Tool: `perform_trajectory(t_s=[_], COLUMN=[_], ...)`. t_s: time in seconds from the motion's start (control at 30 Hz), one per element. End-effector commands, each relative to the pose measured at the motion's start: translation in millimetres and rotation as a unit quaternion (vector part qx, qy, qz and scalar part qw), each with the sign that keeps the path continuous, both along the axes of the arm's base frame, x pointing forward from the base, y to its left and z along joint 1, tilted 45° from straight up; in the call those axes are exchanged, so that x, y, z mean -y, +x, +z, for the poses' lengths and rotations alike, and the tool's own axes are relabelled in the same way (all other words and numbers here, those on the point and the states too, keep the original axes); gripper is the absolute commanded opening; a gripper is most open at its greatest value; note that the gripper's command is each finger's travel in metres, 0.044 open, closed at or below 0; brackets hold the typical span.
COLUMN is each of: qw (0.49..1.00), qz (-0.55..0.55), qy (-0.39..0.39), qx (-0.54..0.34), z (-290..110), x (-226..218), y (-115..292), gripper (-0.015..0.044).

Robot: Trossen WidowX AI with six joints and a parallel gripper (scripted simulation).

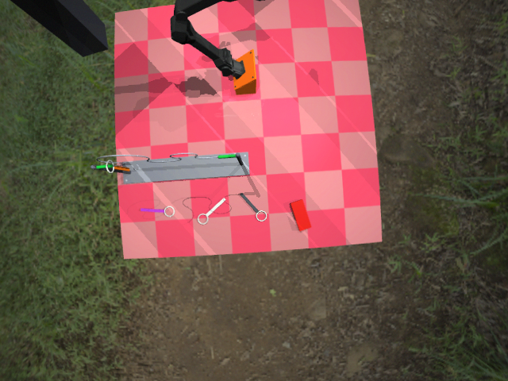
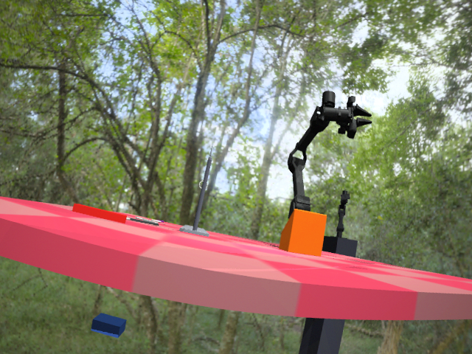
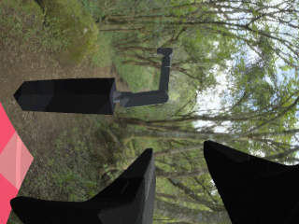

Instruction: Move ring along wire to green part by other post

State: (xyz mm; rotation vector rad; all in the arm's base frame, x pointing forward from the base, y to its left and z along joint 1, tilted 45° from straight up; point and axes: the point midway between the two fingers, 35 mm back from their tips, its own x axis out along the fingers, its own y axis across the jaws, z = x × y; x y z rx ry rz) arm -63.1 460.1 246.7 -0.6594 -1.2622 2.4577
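The ring with the orange handle (image 1: 121,168) hangs on the left green part (image 1: 99,167) of the wire, beyond the table's left edge. The thin grey wire (image 1: 123,155) loops right to the other green part (image 1: 226,155) by the dark post (image 1: 240,159) on the grey base (image 1: 184,170). In the exterior view the posts line up as one thin pole (image 2: 200,194). My gripper (image 2: 363,117) (image 3: 178,151) is raised high above the orange mount block (image 1: 246,74) (image 2: 304,232), far from the ring. It points out at the trees, fingers apart with nothing between them.
Three other rings lie in front of the base: purple-handled (image 1: 158,210), white-handled (image 1: 213,211), dark-handled (image 1: 252,205). A red block (image 1: 300,214) (image 2: 99,212) lies at the right. A black pedestal with a jointed arm on it stands behind the table. A blue block (image 2: 108,324) lies on the ground.
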Motion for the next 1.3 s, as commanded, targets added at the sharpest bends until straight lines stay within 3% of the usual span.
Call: perform_trajectory(t_s=[0.0,0.27,0.57,0.93,1.27], qw=[0.998,0.980,0.935,0.848,0.738], qz=[-0.054,-0.188,-0.335,-0.503,-0.637], qy=[0.019,0.049,0.075,0.094,0.098], qx=[0.013,0.044,0.085,0.142,0.197], z=[14.4,40.9,71.3,108.9,143.2], x=[-0.7,13.4,59.4,151.7,258.7], y=[41.9,147.6,256.0,361.1,420.7], gripper=[0.0160,0.0160,0.0160,0.0160,0.0160])
